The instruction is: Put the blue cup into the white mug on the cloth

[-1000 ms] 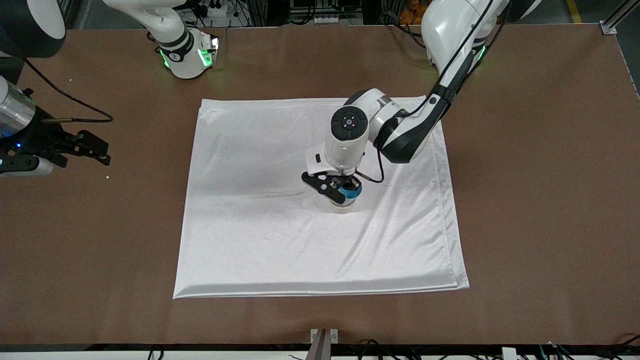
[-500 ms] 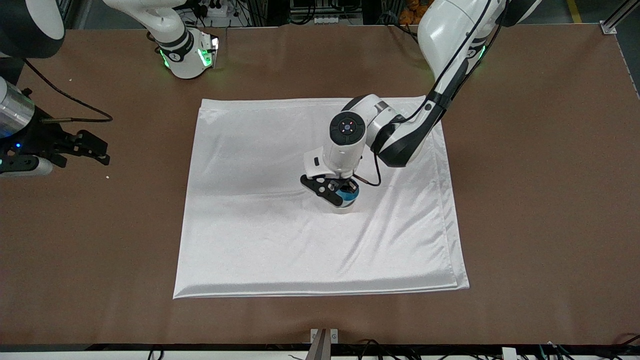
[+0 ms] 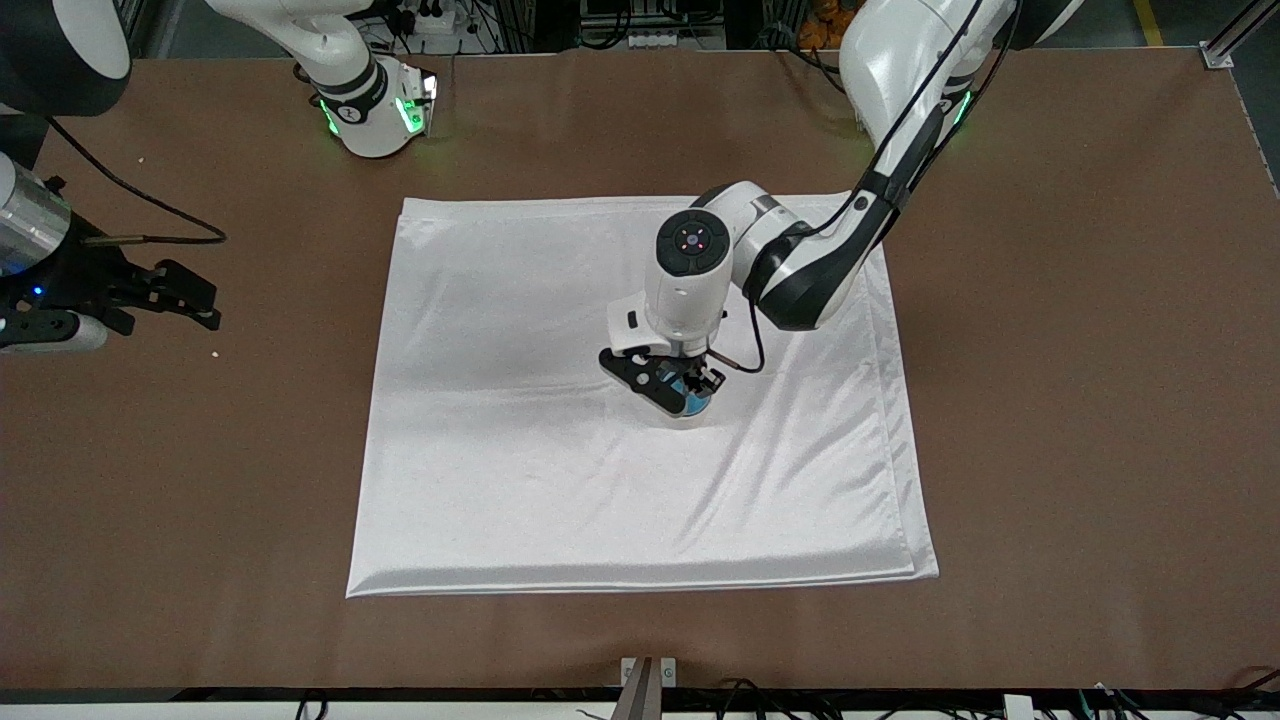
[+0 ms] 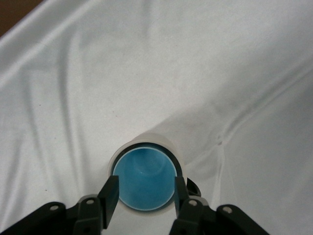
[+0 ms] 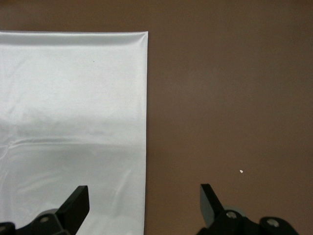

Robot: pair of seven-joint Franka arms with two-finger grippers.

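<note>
The white cloth lies spread in the middle of the table. The white mug stands on it, and the left wrist view shows its rim and black handle. The blue cup sits down inside the mug, its bright blue inside showing. My left gripper is right over the mug, with one finger on each side of the cup's rim, opening to let it go. My right gripper is open and empty and waits over the bare table at the right arm's end.
The brown table top surrounds the cloth. The right wrist view shows the cloth's edge and bare table between the open fingers. A black cable lies near the right gripper.
My left gripper has begun to let go of the blue cup, which now sits lower in the white mug with less of its side showing. The right arm has not moved.
</note>
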